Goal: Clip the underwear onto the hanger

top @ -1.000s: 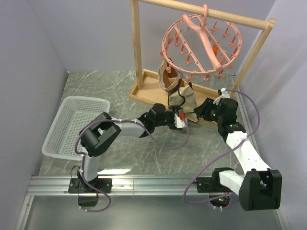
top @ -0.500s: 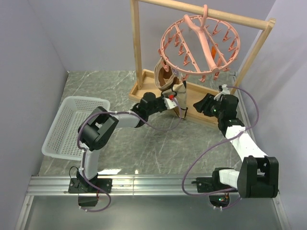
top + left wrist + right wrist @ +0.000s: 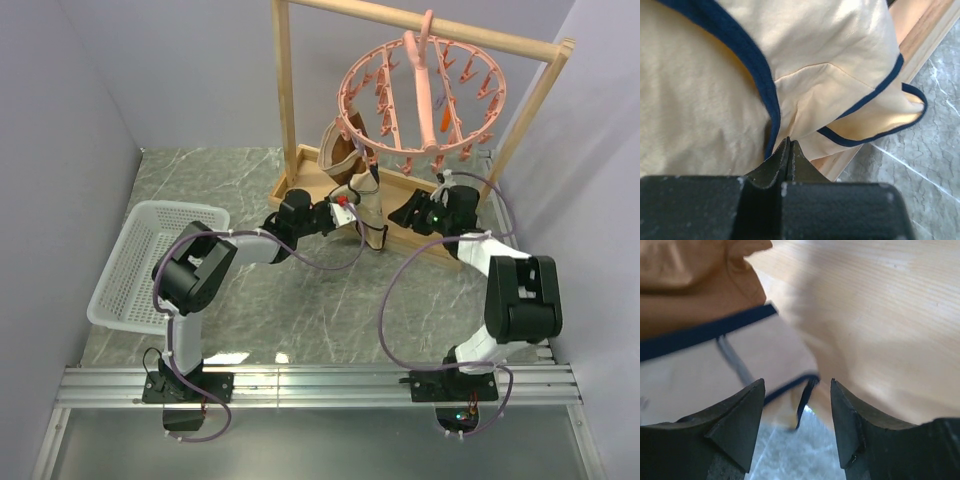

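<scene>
L end effector (image 3: 788,148) is pressed together, pinching the underwear (image 3: 700,110) right at its dark-trimmed edge. I judge this a steadying grip, as the cloth hangs from a peg over the rack's base board (image 3: 880,315) w/ one corner left free. The underwear sits over the front of that board, lower than the hanger (image 3: 420,95) and to its left, and is already in one of the pegs (image 3: 385,125).

R end effector (image 3: 797,407) is spread w/ nothing clamped. The free trimmed corner lies in the gap btwn its fingers, so it looks lined up for a 2nd hold — prob. to pull the edge taut enough to feed a peg.

Edges and room:
- A darker brown garment (image 3: 338,152) hangs off the ring's left side, just beside the underwear. It's the nearest thing to snag on the way up.
- The upright post (image 3: 285,90) stands close on the left, and the board's lip is right under both end effectors.
- The ring's near side looks free of cloth — best approach, I'd say.
- The basket (image 3: 180,206) is well apart at far left.
- The marbled surface (image 3: 300,300) btwn the arms gives room to back off.
</scene>
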